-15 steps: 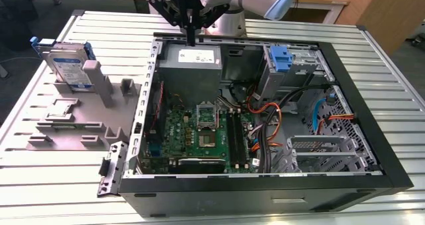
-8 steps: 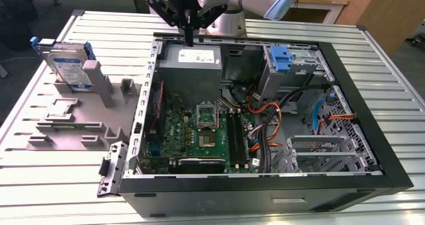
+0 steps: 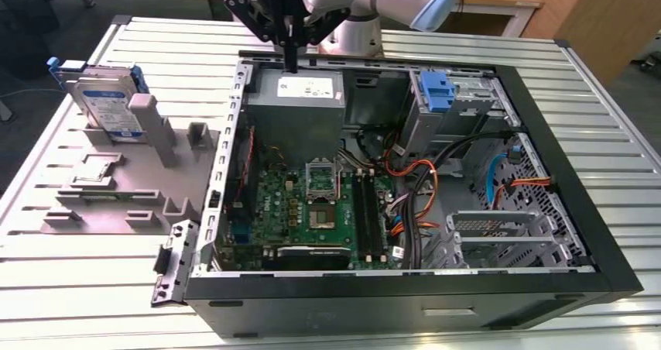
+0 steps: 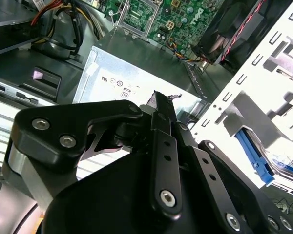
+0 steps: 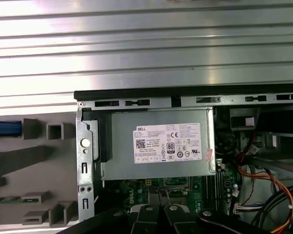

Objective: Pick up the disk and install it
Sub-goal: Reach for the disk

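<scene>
A ribbed silver desk (image 3: 93, 288) fills most of the frame; a wooden cabinet (image 3: 604, 13) stands upper right, with grey floor (image 3: 642, 83) beside it.

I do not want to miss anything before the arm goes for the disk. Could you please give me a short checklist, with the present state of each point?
1. Disk found: ok. The disk stands on edge in the grey fixture, at the exterior view's left, outside the case.
2. Gripper free: ok. The gripper holds nothing.
3. Gripper at disk: not ok. It hangs over the power supply, apart from the disk.
4. Jaws open: not ok. They look shut.
5. Bay free: cannot tell. A blue bracket sits in the drive cage.
</scene>
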`<state>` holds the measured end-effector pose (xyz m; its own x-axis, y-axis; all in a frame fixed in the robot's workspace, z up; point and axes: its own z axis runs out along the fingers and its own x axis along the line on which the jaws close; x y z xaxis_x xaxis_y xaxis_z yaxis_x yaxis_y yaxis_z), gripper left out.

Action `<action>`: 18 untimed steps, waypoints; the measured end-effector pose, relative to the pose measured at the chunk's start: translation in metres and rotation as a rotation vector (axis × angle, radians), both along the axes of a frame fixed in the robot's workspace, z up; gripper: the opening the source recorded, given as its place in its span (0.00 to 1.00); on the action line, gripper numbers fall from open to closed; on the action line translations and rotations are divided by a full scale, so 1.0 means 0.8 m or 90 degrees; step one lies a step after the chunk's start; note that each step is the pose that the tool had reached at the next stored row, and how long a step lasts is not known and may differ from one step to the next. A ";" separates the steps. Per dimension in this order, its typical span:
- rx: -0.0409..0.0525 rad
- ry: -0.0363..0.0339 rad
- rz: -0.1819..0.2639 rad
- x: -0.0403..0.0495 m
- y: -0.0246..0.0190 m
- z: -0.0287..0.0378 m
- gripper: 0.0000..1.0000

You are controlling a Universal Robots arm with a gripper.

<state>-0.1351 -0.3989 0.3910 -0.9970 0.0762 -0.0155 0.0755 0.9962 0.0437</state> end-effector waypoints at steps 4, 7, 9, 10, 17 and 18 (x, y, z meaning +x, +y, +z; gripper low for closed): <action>0.0000 0.0005 0.000 -0.001 0.0000 -0.0002 0.10; 0.0000 0.0009 0.000 -0.002 0.0000 -0.0004 0.10; 0.0000 0.0018 0.000 -0.004 0.0000 -0.0009 0.10; 0.0000 0.0025 0.000 -0.004 0.0000 -0.0013 0.10; 0.0000 0.0057 0.000 -0.005 0.0000 -0.0018 0.10; 0.0000 0.0058 0.000 -0.005 0.0000 -0.0018 0.10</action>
<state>-0.1391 -0.3990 0.3896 -0.9971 0.0761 -0.0063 0.0758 0.9962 0.0429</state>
